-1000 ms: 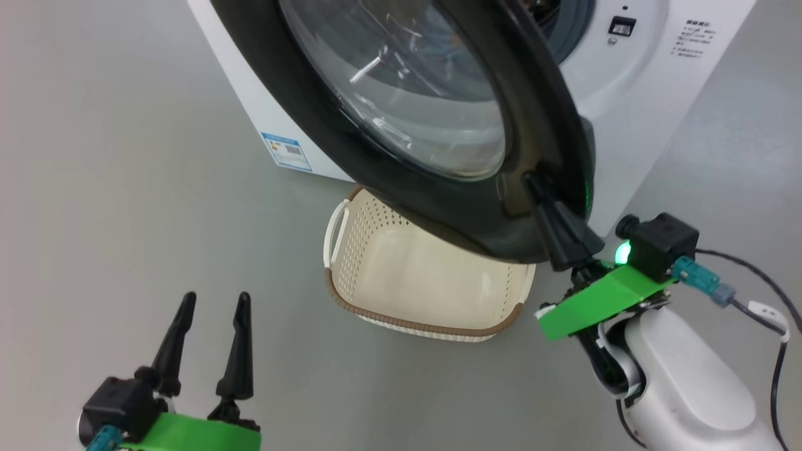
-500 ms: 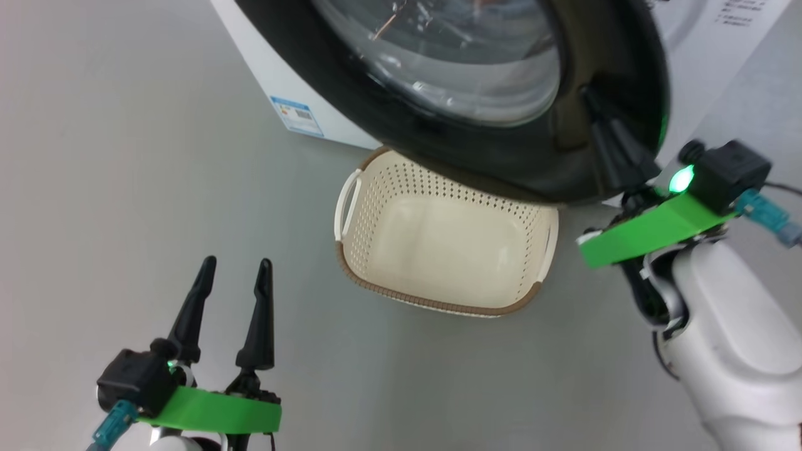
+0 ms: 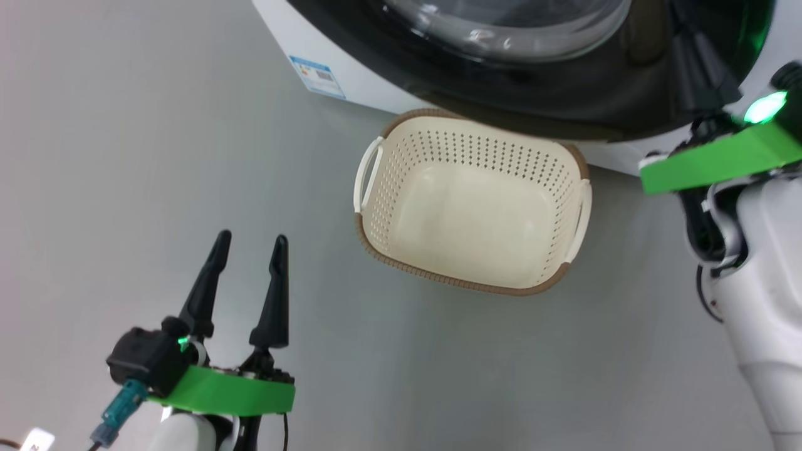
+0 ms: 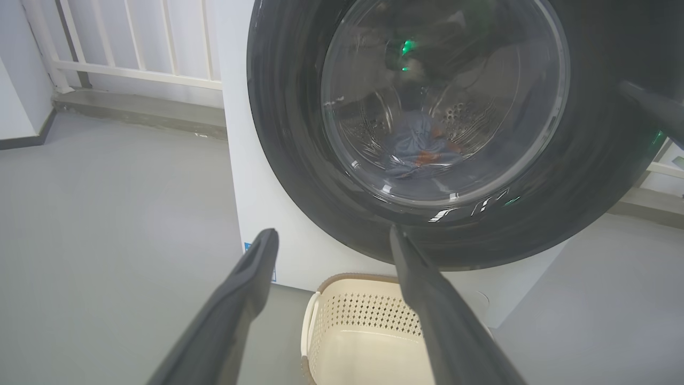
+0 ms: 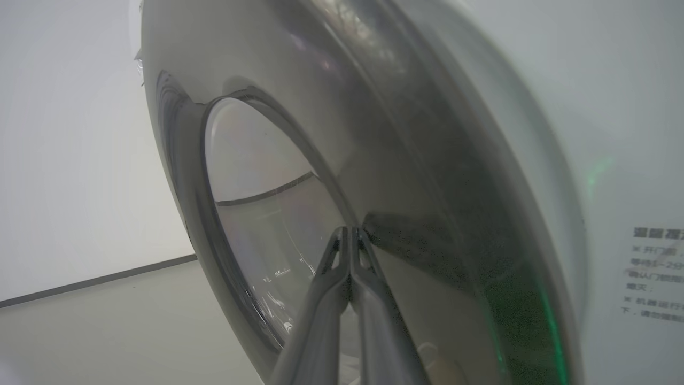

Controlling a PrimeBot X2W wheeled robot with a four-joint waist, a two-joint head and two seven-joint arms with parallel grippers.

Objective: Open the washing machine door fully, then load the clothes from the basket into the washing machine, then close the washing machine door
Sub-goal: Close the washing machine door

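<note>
Head view looked down on the basket (image 3: 401,188), which sat on the grey floor (image 3: 125,156) just in front of the washing machine (image 4: 235,107). Its far rim was tucked under the lower curve of the washing machine door (image 3: 564,106), and its bare cream bottom was in plain sight. The door's black rim lay close against the machine front (whether it was latched could not be told). Through the glass bowl, the left wrist view showed the clothes (image 4: 414,147) lying low in the drum, blue with orange patches.

The right gripper (image 5: 348,231) had its two fingers pressed together with nothing between them. The tips met their own reflection on the glossy rim beside the glass, so they touched the door. Printed text (image 5: 657,278) on the white front stood just past the door's edge.

The left gripper (image 3: 250,238) had its fingers spread apart and empty. It was well apart from the basket, to its left, and pointed toward the machine. A small blue-white label (image 3: 317,76) sat low on the front, near the basket's left handle.

Open floor stretched wide to the left of the basket and machine. A white railing (image 4: 133,53) on a low step bounded it behind, beside the machine's left wall.
</note>
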